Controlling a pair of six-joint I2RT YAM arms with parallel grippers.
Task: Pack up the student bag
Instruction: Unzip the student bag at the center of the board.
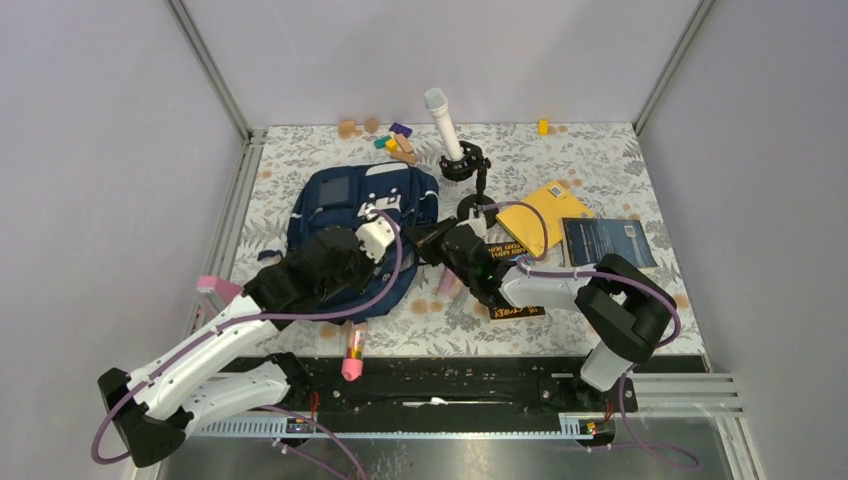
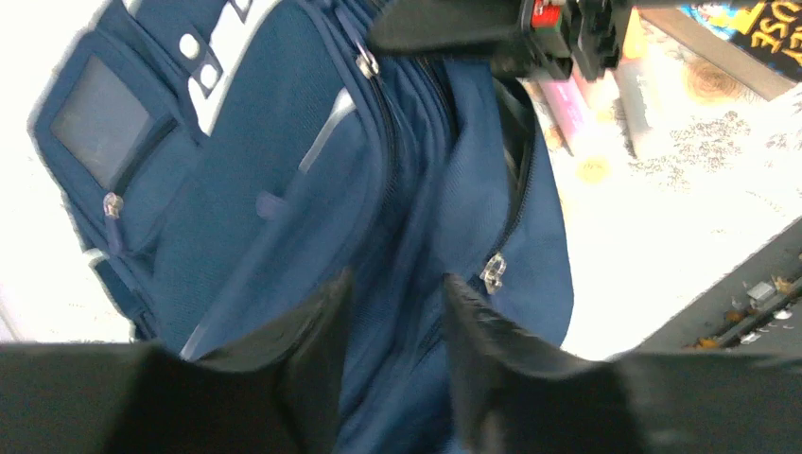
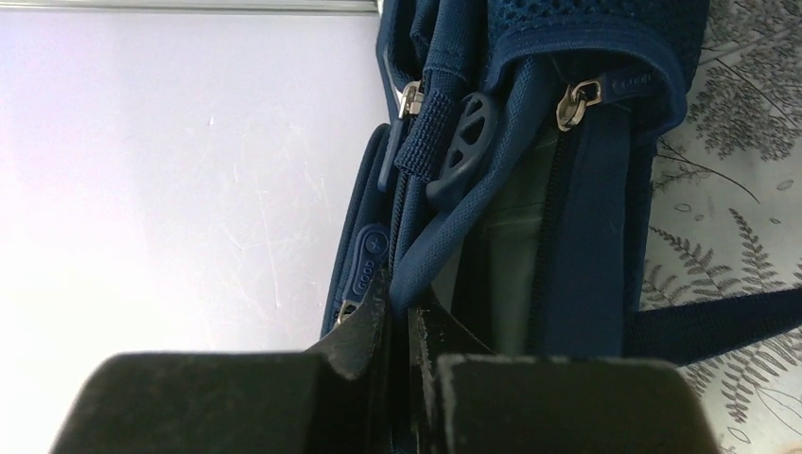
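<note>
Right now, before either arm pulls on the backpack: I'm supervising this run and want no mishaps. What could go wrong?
The right gripper is shut on only a thin edge of the student bag by a zipper, so it may slip off when pulled. The left gripper has its fingers apart over the bag, so the bag might drag rather than open. The microphone on its stand, just beyond the right gripper, could get knocked.

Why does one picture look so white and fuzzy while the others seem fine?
Left wrist view: the table is blown out to white and the student bag slightly smeared. Right wrist view: bag stitching crisp, the near fingers dark and soft. Top view: even light, sharp.
</note>
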